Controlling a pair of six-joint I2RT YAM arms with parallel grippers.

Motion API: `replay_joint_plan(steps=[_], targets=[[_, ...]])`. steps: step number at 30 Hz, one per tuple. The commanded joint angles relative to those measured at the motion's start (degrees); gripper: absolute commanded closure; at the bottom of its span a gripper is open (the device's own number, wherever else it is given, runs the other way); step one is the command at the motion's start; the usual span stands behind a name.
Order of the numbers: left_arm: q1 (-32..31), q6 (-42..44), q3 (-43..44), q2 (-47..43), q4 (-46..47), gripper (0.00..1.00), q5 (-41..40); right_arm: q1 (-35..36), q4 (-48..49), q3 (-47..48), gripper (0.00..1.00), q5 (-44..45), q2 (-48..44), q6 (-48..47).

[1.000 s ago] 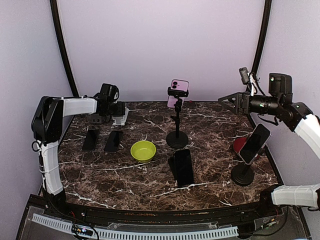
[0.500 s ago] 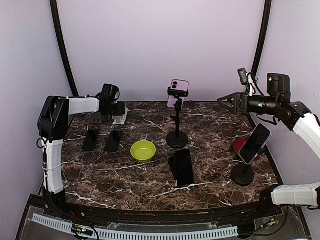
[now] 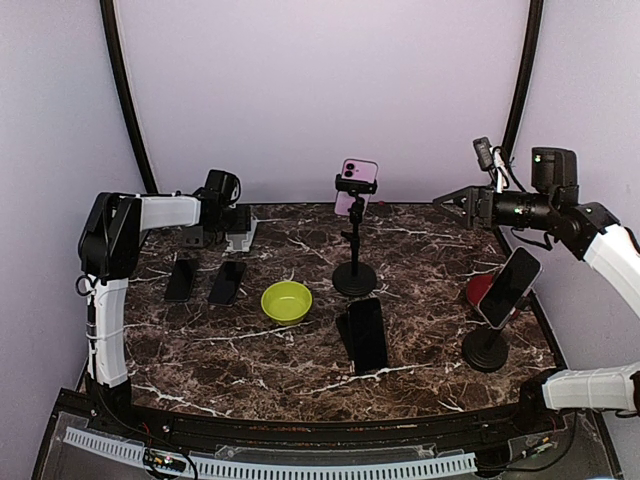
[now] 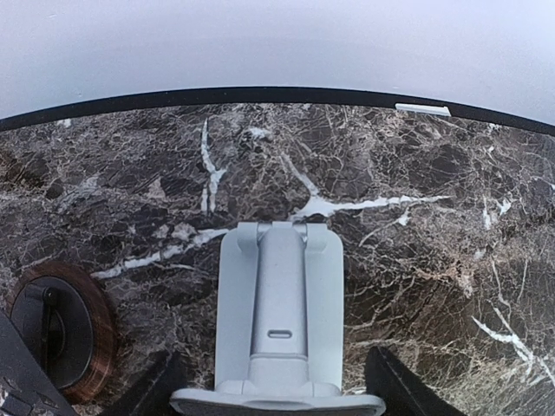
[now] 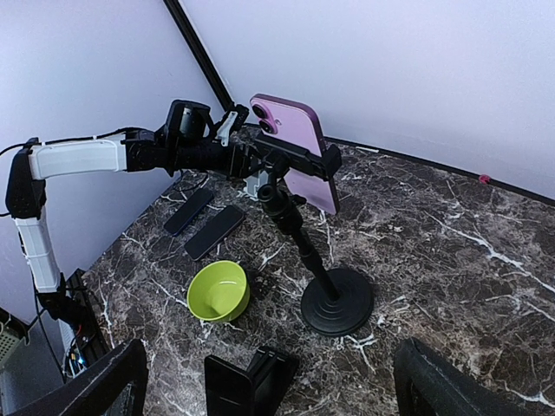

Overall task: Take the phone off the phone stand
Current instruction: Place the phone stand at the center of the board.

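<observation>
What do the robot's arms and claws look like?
The left arm and right arm wear smooth white shells over black joints, with thin black cables running alongside. The left claw and right claw are black, each with two plain fingers.

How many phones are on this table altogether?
5. The pink phone sits clamped on the tall stand; a dark phone leans on the right stand; a black phone lies front centre; two flat phones lie left. More could be hidden.
</observation>
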Motion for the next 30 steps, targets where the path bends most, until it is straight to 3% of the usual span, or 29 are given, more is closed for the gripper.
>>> replay_joint_plan(steps=[1, 4, 7, 13, 21, 30], targets=[[0.3, 0.2, 1.8, -0.4, -0.9, 0.46, 0.5, 0.4, 2.7, -0.4, 0.01, -0.4, 0.1, -0.3], [0.3, 0.1, 2.3, -0.5, -1.3, 0.37, 1.2, 0.5, 2.7, -0.4, 0.01, -0.4, 0.0, -0.3], [0.3, 0.1, 2.6, -0.9, -1.7, 0.19, 1.7, 0.4, 2.7, -0.5, 0.01, -0.7, -0.1, -0.3], [0.3, 0.6, 4.1, -1.6, -3.1, 0.03, 2.1, 0.4, 2.6, -0.3, 0.01, -1.5, -0.4, -0.2], [0.3, 1.2, 3.8, -7.6, -3.1, 0.01, 3.7, 0.5, 2.4, -0.2, 0.01, -1.5, -0.5, -0.2], [-0.2, 2.3, -6.7, -19.3, 3.5, 0.01, 6.0, 0.4, 2.1, 0.5, 0.01, -2.1, -0.2, 0.2]])
